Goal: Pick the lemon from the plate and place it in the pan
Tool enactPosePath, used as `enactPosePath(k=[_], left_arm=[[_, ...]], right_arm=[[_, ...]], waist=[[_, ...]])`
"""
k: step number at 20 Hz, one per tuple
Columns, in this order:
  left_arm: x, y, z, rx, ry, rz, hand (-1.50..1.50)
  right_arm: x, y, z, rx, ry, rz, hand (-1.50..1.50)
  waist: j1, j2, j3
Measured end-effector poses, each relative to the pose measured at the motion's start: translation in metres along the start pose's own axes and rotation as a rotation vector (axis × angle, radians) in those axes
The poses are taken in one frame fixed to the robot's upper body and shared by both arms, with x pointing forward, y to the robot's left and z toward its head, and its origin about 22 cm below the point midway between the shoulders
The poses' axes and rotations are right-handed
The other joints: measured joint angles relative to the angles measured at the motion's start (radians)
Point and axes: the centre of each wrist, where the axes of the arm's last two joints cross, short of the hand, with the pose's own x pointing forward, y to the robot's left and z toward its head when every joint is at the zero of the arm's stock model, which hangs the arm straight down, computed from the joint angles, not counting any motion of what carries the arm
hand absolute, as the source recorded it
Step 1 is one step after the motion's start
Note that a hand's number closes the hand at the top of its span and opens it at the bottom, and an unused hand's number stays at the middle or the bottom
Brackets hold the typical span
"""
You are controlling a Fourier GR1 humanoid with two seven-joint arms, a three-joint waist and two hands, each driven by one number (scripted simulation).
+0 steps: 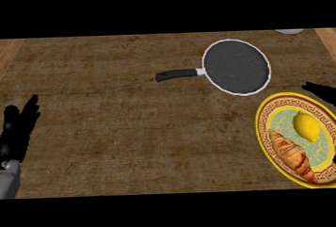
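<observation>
Lying near-far on the plate [329, 110], lemon [307, 127] beside croissant [293, 156]; pan [236, 66] far, right of centre; right hand [328, 92] fingers spread wide; left hand [15, 131] open.

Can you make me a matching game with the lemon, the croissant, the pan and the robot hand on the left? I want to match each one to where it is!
Things:
1. lemon
2. croissant
3. pan
4. left robot hand

Places:
A. near the picture's left edge, fingers up, resting
B. on the counter above the plate, holding nothing
C. in the middle of the plate
D. along the lower left side of the plate

Right pairs: 1-C, 2-D, 3-B, 4-A
</observation>
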Motion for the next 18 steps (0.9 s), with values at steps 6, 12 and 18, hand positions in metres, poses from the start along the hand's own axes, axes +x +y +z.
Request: enactPosePath(k=[6,12,18], left_arm=[[-0.004,-0.005,0.006,0.0,-0.003,0.003,0.0],[0.001,-0.005,0.006,0.006,0.002,0.004,0.0],[0.004,-0.008,0.004,0.0,0.0,0.001,0.0]], right_arm=[[0.001,0.013,-0.011,0.019,0.033,0.044,-1.5],[-0.008,0.027,-0.013,0.043,0.033,0.053,-1.5],[-0.007,0.042,-0.023,0.038,0.033,0.049,-1.5]], waist=[[0.001,0.0,0.0],[0.0,0.0,0.0],[0.0,0.0,0.0]])
